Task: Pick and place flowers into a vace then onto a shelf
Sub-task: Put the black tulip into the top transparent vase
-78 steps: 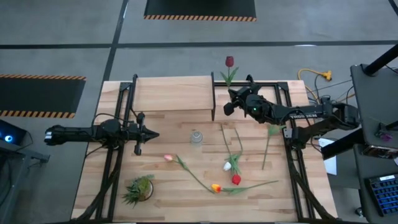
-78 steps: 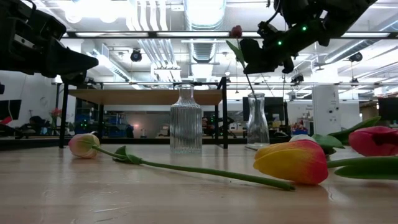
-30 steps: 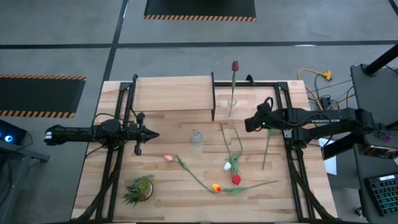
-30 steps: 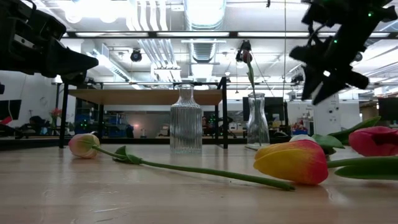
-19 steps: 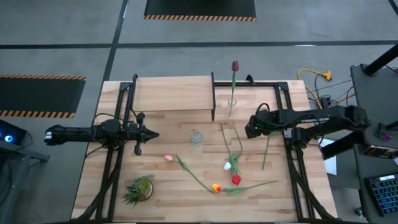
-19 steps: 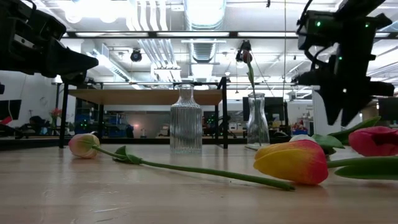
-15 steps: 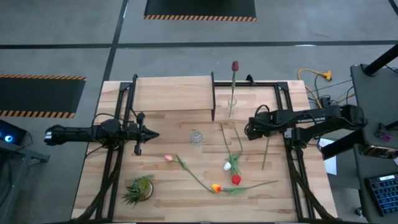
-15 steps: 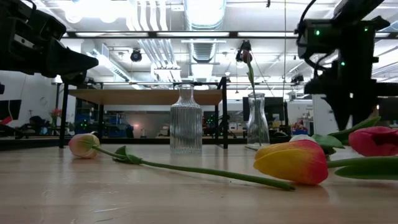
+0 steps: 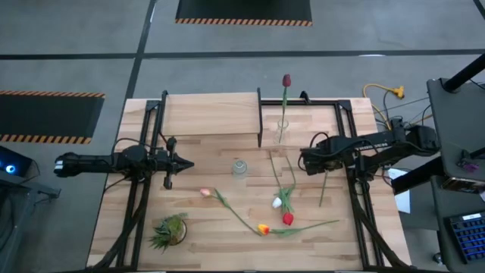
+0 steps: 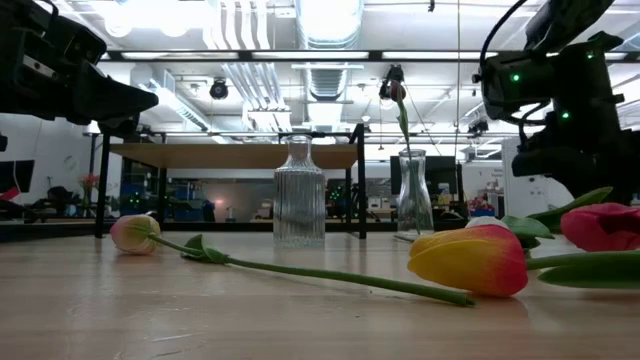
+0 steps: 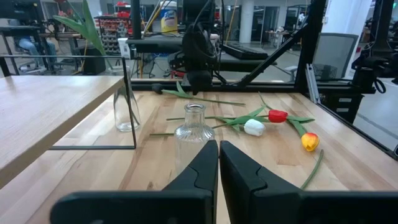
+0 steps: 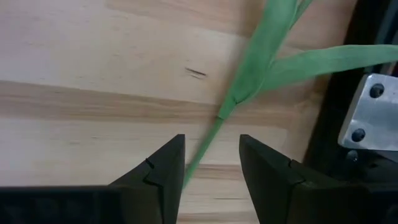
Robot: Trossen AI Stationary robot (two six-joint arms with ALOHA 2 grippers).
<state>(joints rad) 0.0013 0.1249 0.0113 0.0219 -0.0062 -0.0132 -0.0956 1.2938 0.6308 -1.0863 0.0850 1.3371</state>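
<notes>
The right claw [image 9: 305, 161] is seen right of centre in the high view, lowered over the planked wooden surface [image 9: 227, 243]. Its two dark fingers [image 12: 165, 171] are held apart, and a long green stem with leaves [image 12: 249, 68] is seen passing between them in the right wrist view; whether the stem is touched cannot be told. The left claw [image 9: 187, 164] is found left of centre in the high view, with its fingers [image 11: 205, 165] pressed together on nothing.

A dark maroon tulip [image 9: 286, 80] stands upright in a smooth clear glass vase [image 9: 283, 127] at upper centre of the high view, just right of the pale wood shelf with thin black legs [image 9: 211, 114]. A ribbed clear glass bottle [image 9: 239, 167] stands near the middle of the frame.

The other flowers lie flat on the surface in the lower middle of the high view: a pink tulip [image 9: 204, 192] at centre left, a white tulip [image 9: 277, 202] and a red tulip [image 9: 288, 219] close together at centre right, and an orange-yellow tulip [image 9: 263, 229] below them. In the low view the orange-yellow head [image 10: 470, 260] fills the lower right foreground.

A short spiky green tuft plant [image 9: 169, 230] sits at lower left.
</notes>
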